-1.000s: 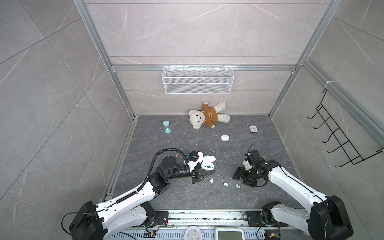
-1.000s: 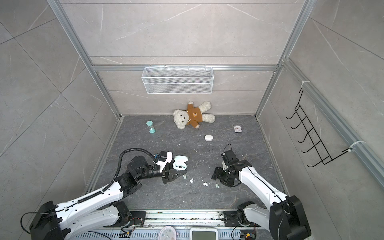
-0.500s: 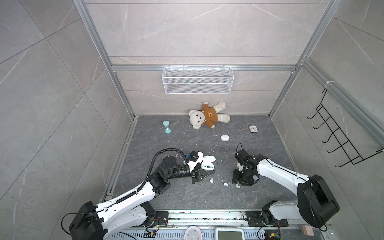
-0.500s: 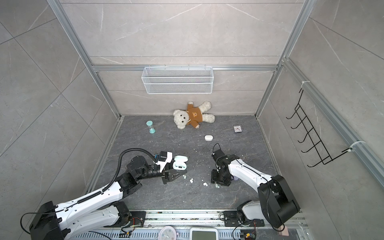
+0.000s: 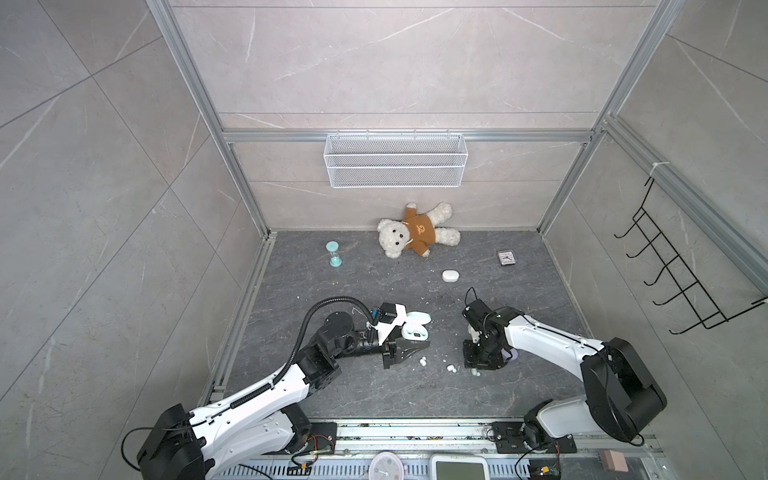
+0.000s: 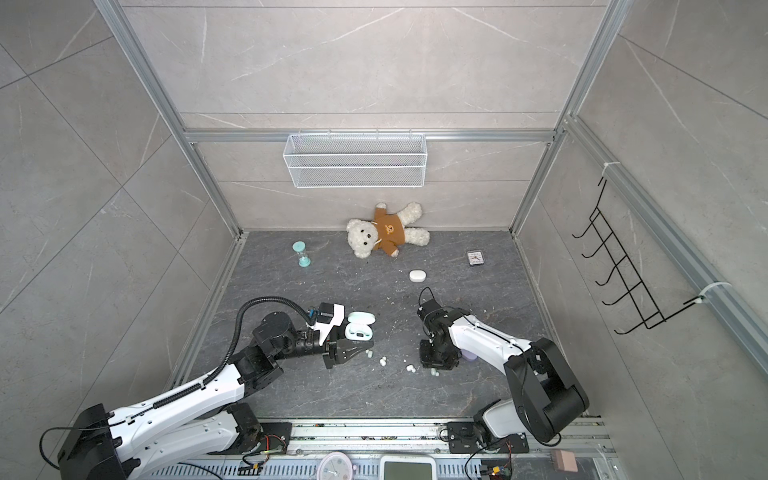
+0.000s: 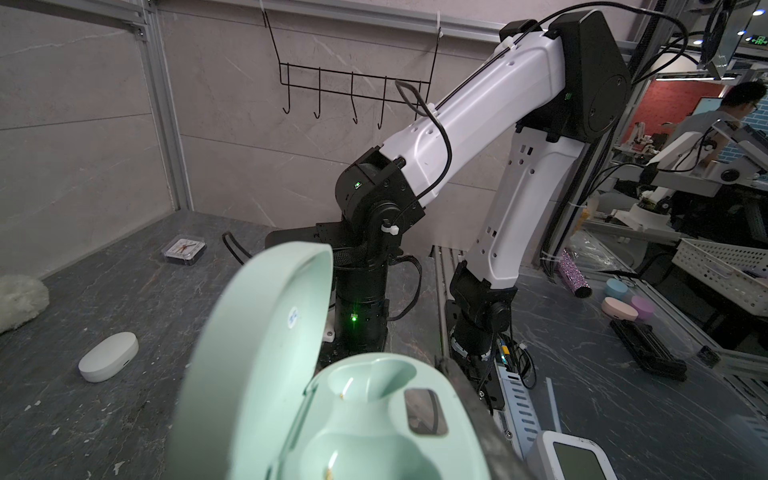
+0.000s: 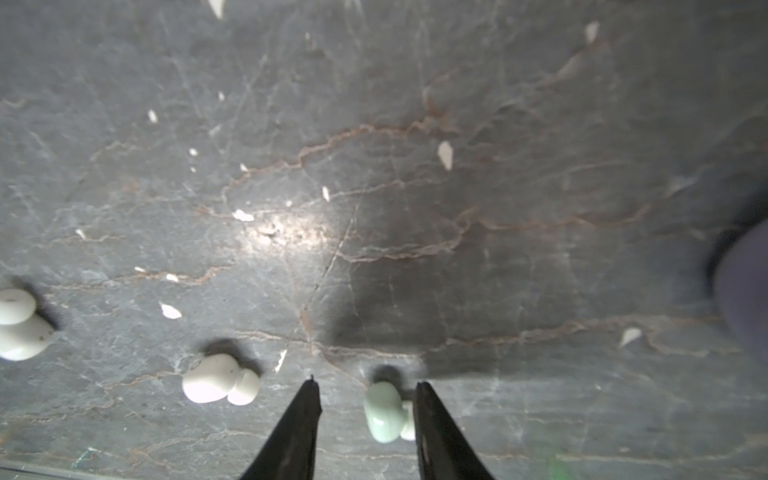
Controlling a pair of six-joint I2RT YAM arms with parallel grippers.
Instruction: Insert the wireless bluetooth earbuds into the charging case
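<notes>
Straddling a mint green earbud (image 8: 384, 411) that lies on the grey floor (image 8: 457, 124) near two white earbuds (image 8: 216, 380), the right gripper (image 8: 366, 383) has its fingers apart, while the left gripper (image 5: 409, 348) is clamped on the open mint charging case (image 7: 361, 436), well apart from it.

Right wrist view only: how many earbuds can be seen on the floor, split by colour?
White earbuds: 2
Mint green earbuds: 1, lying between the fingers of the right gripper
Lilac earbuds: 0 in this view
Total: 3
</notes>
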